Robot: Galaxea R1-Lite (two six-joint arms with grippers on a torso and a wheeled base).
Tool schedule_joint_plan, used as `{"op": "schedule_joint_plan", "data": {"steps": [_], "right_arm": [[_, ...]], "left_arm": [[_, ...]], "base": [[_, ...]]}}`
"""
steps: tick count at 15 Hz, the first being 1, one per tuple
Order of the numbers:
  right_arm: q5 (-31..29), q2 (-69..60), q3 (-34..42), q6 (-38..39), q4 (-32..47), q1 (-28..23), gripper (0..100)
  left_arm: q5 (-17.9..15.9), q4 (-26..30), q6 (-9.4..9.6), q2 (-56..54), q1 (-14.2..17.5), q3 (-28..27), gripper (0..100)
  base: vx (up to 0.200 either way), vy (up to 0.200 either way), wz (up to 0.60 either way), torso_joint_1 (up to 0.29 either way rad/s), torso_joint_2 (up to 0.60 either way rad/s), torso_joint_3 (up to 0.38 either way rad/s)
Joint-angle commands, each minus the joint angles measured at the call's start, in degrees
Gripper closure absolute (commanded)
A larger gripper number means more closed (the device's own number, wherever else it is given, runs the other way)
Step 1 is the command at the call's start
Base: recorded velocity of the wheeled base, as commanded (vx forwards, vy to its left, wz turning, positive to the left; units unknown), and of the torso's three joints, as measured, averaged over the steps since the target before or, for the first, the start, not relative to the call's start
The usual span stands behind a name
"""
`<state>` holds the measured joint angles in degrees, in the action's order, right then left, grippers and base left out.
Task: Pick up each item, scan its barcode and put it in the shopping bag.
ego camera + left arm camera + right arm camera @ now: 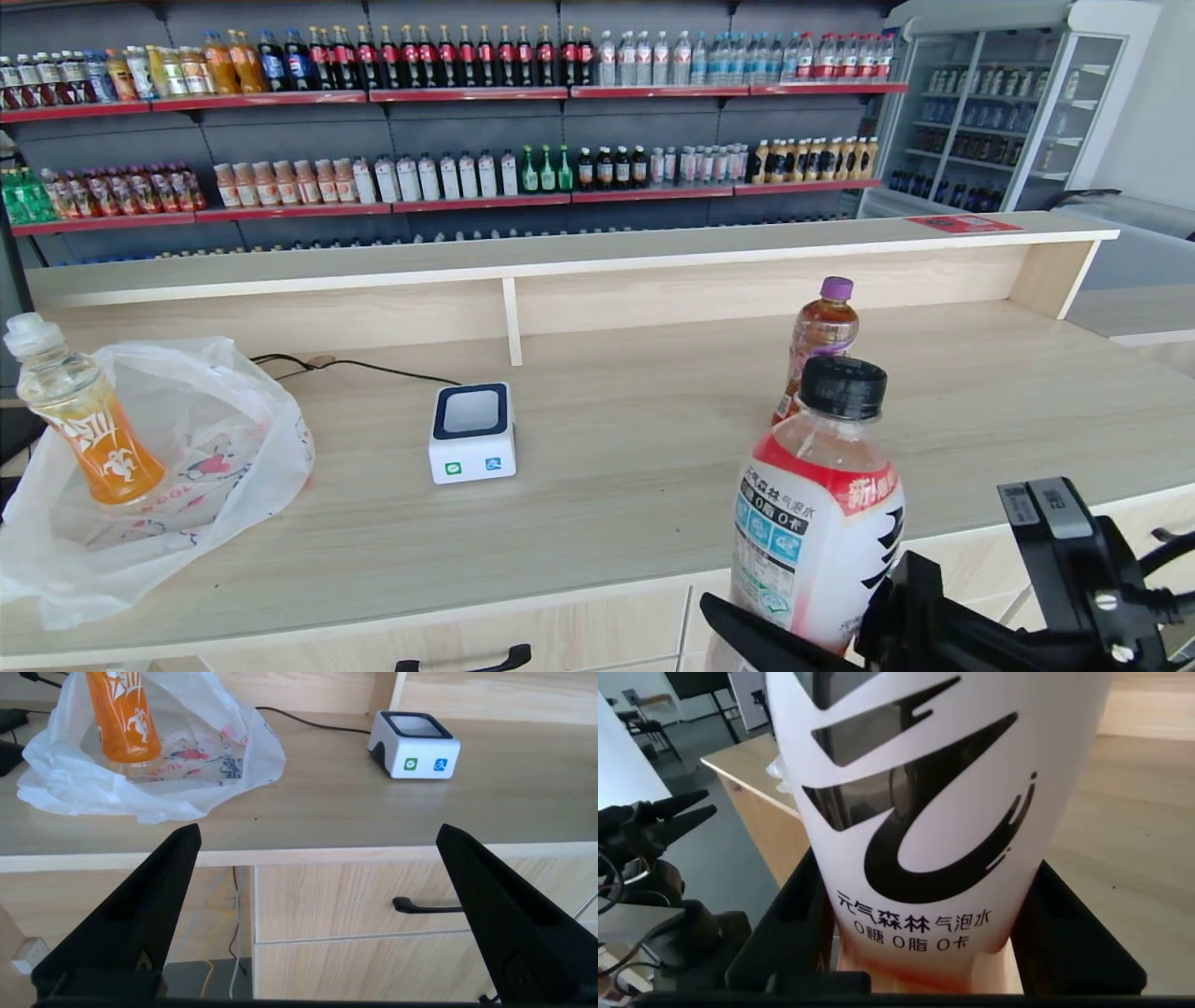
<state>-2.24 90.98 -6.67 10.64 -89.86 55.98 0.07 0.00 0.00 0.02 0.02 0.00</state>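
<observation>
My right gripper [822, 627] is shut on a clear bottle [814, 523] with a black cap and a white and red label, held upright over the counter's front edge at the right. In the right wrist view the bottle [924, 812] stands between the black fingers [789, 929]. A second bottle [822, 338] with a purple cap stands on the counter behind it. The white scanner [471, 431] [414, 744] sits mid-counter. A plastic shopping bag [238, 439] [220, 765] lies at the left with an orange drink bottle [89, 420] [121, 719] upright in it. My left gripper [318, 840] is open and holds nothing, in front of and below the counter edge.
The wooden counter [653, 448] has a raised ledge [560, 252] along the back. A black cable [373, 367] runs from the scanner to the ledge. Drawers with a black handle [425, 905] are under the counter front. Drink shelves fill the wall behind.
</observation>
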Motion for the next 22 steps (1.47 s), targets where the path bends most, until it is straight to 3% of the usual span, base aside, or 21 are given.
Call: {"op": "schedule_joint_plan", "data": {"steps": [1,2,3,4,7,22], "right_arm": [[-0.75,0.87,-1.15,-4.93,-0.14,-6.67,100],[-1.62,1.66,-1.33,-7.83,-0.14,-10.28,100],[-2.5,2.36,-1.68,-15.04,-0.14,-18.45,100],[-0.48,2.63,-3.61,-18.29,-0.14,-23.28,100],[-0.31,4.73,-8.1,-17.41,-0.14,-24.51,100],[-0.31,7.02,-11.0,-14.51,-0.14,-30.23,100]], "left_arm": [[0.01,0.0,0.0,-0.02,0.06,0.0,0],[0.01,0.0,0.0,-0.02,-0.02,0.0,0],[0.01,0.0,0.0,-0.02,0.06,0.0,0],[0.01,0.0,0.0,-0.02,-0.02,0.0,0],[0.01,0.0,0.0,-0.02,0.06,0.0,0],[0.01,0.09,0.0,-0.02,-0.02,0.0,0]], "base": [[0.0,0.0,0.0,0.0,0.0,0.0],[0.0,0.0,0.0,0.0,0.0,0.0],[0.0,0.0,0.0,0.0,0.0,0.0],[0.0,0.0,0.0,0.0,0.0,0.0],[0.0,0.0,0.0,0.0,0.0,0.0],[0.027,0.0,0.0,0.001,0.0,0.001]]}}
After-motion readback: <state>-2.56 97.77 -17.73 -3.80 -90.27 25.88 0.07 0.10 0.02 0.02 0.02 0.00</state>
